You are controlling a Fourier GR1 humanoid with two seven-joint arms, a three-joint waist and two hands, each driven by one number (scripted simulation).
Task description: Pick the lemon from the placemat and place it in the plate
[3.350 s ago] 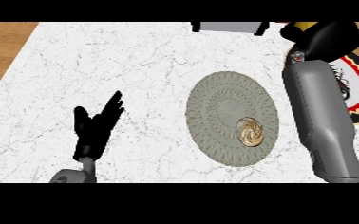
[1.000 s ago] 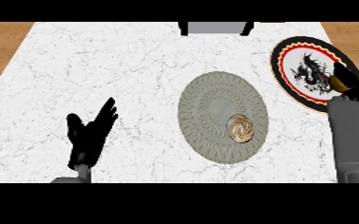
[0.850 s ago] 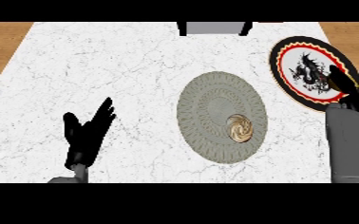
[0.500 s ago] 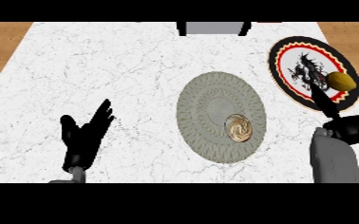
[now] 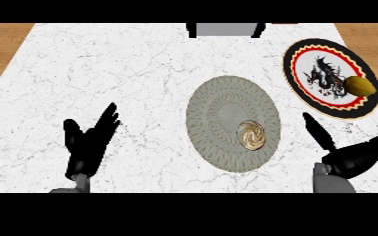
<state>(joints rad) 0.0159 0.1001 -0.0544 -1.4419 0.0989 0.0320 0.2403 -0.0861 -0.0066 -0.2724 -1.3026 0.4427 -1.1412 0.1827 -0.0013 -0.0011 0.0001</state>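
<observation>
Resting at the lower left, the left robot hand [image 5: 88,142] stands open over the white marble table [image 5: 133,70], fingers up and apart, holding nothing. Right of it, mid-table, lies the grey round placemat [image 5: 221,105] with a small swirled disc [image 5: 253,134] on its lower right part; no lemon is on it. Further right, the right robot hand [image 5: 347,157] shows at the lower right edge, fingers straight and spread, one pointing up-left, nothing between them. The lemon [image 5: 360,85] lies on the right side of the dragon-patterned plate [image 5: 306,60], at the table's far right, well apart from that hand and above it in the view. Judging by this, the placing looks done; the sound move is to draw the right hand clear without brushing the plate's rim.
</observation>
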